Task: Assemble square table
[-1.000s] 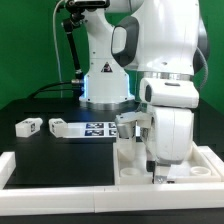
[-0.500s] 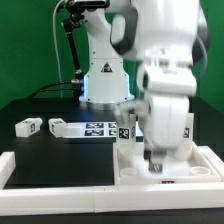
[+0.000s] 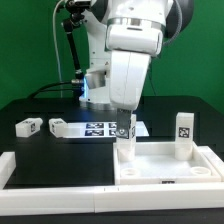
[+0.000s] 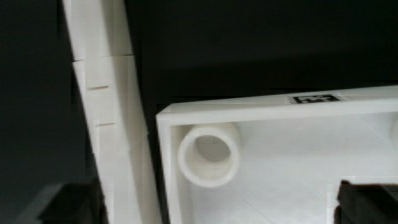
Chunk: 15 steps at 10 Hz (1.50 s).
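The square table slab (image 3: 168,166) lies rim-up at the exterior view's lower right. One white leg (image 3: 125,145) stands upright at its far left corner and another leg (image 3: 183,136) at its far right corner. Two loose legs (image 3: 28,126) (image 3: 58,126) lie on the black table at the left. My gripper (image 3: 125,116) hangs in front of the left upright leg. In the wrist view my gripper (image 4: 217,206) is open and empty, its dark fingertips (image 4: 363,200) spread wide over the slab (image 4: 294,150), near a round socket (image 4: 210,160).
A long white border rail (image 3: 55,170) runs along the table's front and left of the slab, seen again in the wrist view (image 4: 107,100). The marker board (image 3: 98,129) lies flat behind the slab. The robot base (image 3: 103,85) stands at the back.
The arm has risen from low over the slab's right side and swung to the exterior view's left, uncovering the upright leg at the far right corner. The jaws stayed open.
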Each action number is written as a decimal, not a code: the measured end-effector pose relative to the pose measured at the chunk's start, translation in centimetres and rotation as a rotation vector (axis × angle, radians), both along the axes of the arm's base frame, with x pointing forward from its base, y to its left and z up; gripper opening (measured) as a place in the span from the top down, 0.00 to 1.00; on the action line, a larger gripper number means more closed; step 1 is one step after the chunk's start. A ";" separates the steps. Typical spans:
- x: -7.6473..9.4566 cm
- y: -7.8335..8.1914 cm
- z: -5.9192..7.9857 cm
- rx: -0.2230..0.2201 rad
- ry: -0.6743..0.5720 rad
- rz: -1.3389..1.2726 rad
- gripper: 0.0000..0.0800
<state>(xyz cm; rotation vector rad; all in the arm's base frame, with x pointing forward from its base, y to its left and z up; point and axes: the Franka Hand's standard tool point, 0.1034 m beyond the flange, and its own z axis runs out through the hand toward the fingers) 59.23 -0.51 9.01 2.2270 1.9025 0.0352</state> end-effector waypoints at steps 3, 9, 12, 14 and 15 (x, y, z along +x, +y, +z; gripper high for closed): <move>-0.5 -0.3 -1.5 0.022 -0.008 -0.166 0.19; -5.5 -4.6 2.0 0.095 -0.062 -0.606 0.19; -5.4 -4.5 1.6 0.100 -0.065 -0.657 0.19; -5.5 -4.6 1.5 0.098 -0.062 -0.653 0.19; -6.8 -5.6 1.5 0.093 -0.041 -0.630 0.19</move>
